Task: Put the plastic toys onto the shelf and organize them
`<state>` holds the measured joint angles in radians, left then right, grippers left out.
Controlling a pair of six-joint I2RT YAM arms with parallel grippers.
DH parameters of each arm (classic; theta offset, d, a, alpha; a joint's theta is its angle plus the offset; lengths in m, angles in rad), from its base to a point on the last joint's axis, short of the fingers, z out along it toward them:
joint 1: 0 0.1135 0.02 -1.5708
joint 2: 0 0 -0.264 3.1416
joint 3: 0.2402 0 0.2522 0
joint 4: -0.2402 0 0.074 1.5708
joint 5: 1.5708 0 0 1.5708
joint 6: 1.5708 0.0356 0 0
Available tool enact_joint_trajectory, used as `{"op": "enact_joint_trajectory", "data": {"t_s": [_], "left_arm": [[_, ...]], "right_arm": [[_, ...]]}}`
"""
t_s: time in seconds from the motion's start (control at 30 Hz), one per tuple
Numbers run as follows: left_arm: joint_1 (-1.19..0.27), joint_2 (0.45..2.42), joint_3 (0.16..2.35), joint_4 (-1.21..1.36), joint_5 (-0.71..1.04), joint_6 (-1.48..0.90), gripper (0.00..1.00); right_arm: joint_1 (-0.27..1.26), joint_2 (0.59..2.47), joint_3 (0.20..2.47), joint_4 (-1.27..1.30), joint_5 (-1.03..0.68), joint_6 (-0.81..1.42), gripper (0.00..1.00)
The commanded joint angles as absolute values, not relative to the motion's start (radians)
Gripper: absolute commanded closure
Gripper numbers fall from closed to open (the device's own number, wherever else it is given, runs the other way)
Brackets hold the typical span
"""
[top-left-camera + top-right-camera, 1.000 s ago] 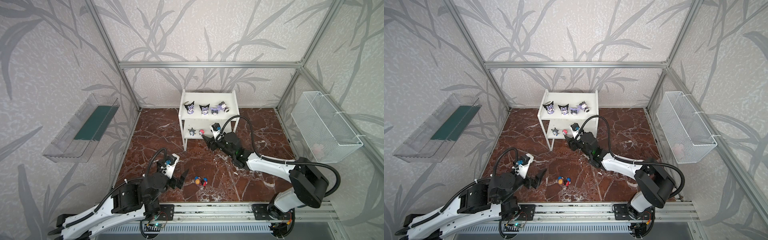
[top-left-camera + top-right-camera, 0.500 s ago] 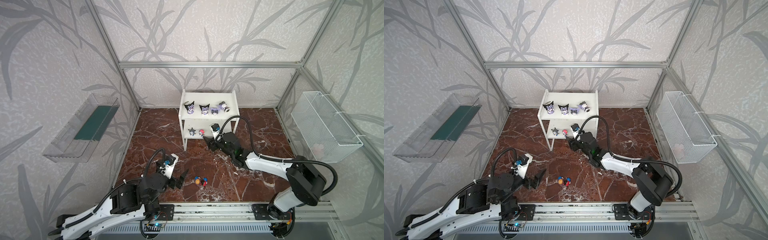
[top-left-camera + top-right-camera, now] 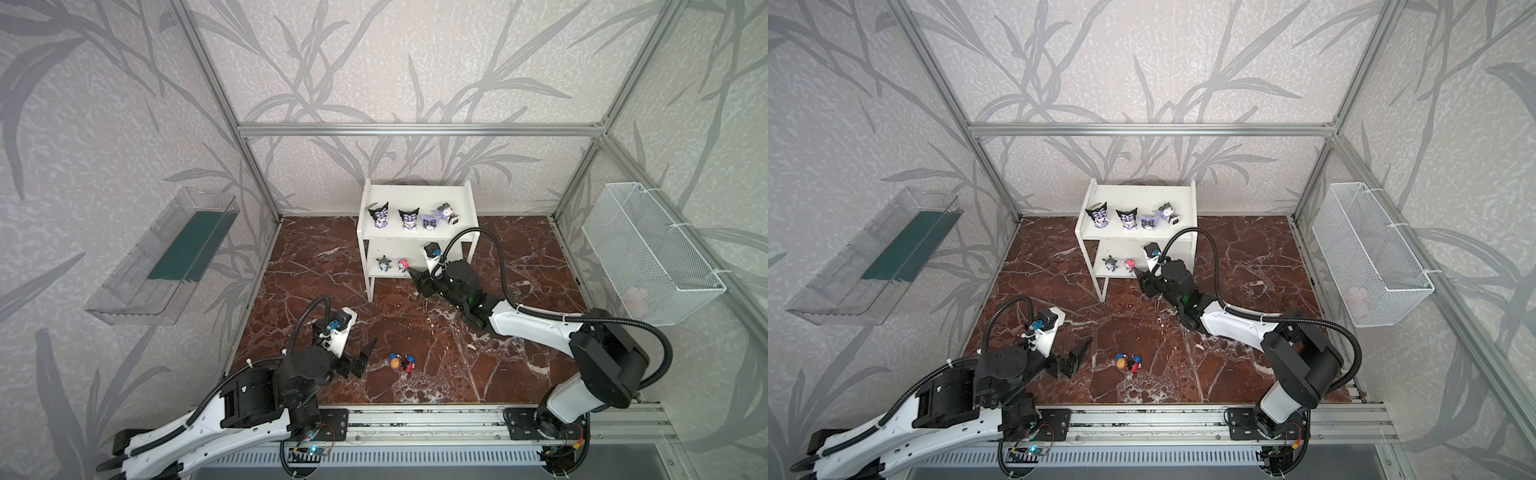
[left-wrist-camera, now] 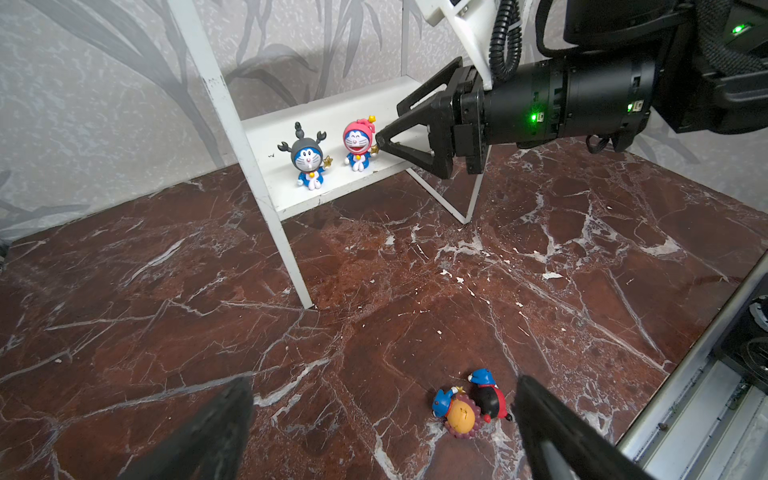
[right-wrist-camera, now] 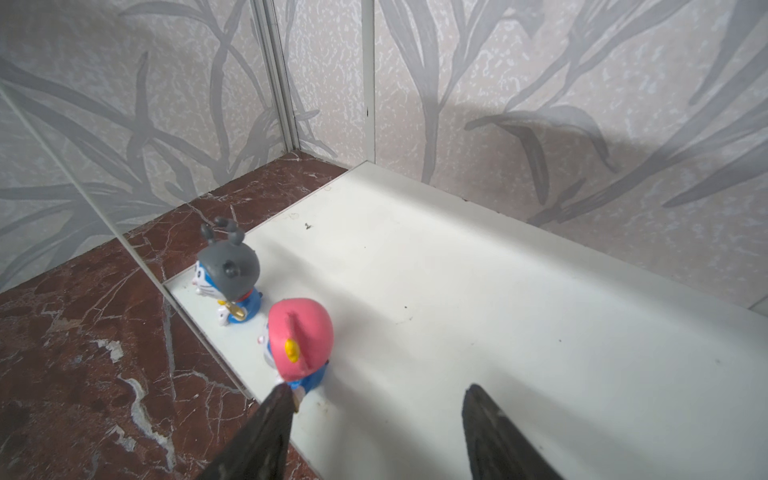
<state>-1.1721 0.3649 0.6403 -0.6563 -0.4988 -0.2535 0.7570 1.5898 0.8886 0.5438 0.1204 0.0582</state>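
My brown marble desk [image 3: 519, 249] carries the white two-tier shelf [image 3: 415, 196]. My right hand [image 4: 389, 124] reaches to the shelf's lower board, jaws partway apart and gripping nothing, one fingertip touching the pink-headed figurine [image 4: 358, 141]. My left hand [image 4: 384, 384] hangs spread wide and empty, well in front of the shelf.

Four pointed-eared figurines [image 3: 409, 218] line the shelf's top board. The grey-headed figurine [image 4: 306, 158] stands just beside the pink one on the lower board. Off the shelf, well in front of it, the orange-headed figurine [image 4: 459, 415] and the black-red figurine [image 4: 488, 399] lie on the desk, touching each other.

I judge these two to be hard, light, smooth plastic and top-heavy, so they would tip or slip easily. I would pinch gently across the broad head, not the small body.
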Motion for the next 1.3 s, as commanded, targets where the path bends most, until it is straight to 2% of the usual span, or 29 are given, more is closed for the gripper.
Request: {"op": "enact_joint_trajectory", "data": {"t_s": [0.0, 0.5, 0.77, 1.0, 1.27], "left_arm": [[-1.169, 0.361, 0.641, -0.642, -0.503, -0.248, 0.01], [-1.170, 0.361, 0.641, -0.642, -0.502, -0.249, 0.01], [-1.169, 0.366, 0.638, -0.637, -0.502, -0.243, 0.01], [-1.169, 0.380, 0.635, -0.628, -0.497, -0.238, 0.01], [-1.170, 0.403, 0.630, -0.614, -0.480, -0.253, 0.01]], "right_arm": [[0.749, 1.606, 0.922, 0.537, 0.129, 0.066, 0.35], [0.732, 1.613, 0.937, 0.524, 0.120, 0.059, 0.35], [0.739, 1.487, 0.841, 0.546, 0.013, 0.048, 0.35], [0.818, 1.319, 0.709, 0.464, 0.005, 0.044, 0.35], [0.999, 1.183, 0.502, 0.360, 0.047, 0.080, 0.36]]}}
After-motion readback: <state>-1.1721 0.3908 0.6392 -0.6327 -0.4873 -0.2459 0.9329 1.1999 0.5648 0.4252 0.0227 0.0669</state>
